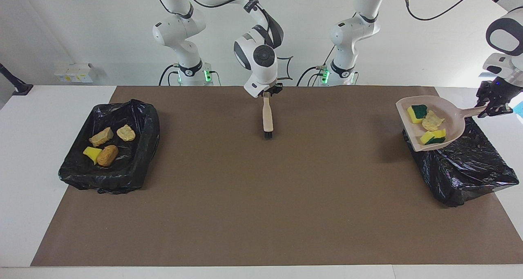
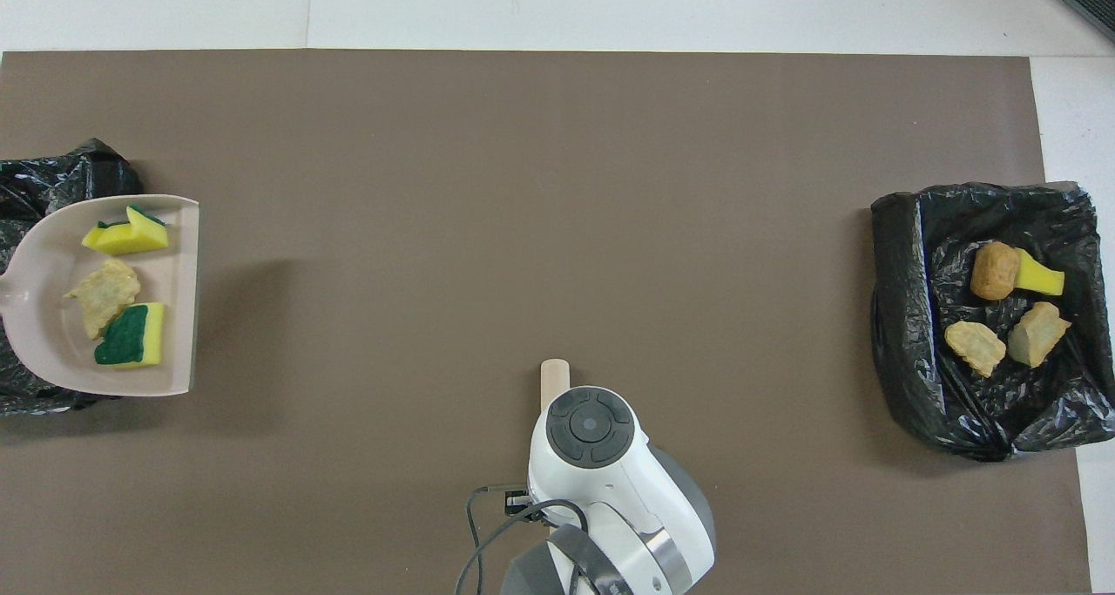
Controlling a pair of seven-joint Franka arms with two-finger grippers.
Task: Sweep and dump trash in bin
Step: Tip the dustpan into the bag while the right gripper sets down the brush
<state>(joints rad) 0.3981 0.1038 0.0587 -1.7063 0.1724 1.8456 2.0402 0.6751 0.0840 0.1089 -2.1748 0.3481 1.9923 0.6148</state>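
Dustpan point(image 1: 433, 126) up over the bin point(image 1: 461, 164) at three o'clock in the facing view.
Your left gripper point(image 1: 492, 103) clenches its handle; tip slowly so the three scraps point(image 1: 429, 123) drop inside. Right gripper point(image 1: 267, 89) pinches the brush point(image 1: 267, 117) at twelve, waiting.

Brown mat point(image 1: 261, 197), black-lined bins point(image 1: 75, 72)
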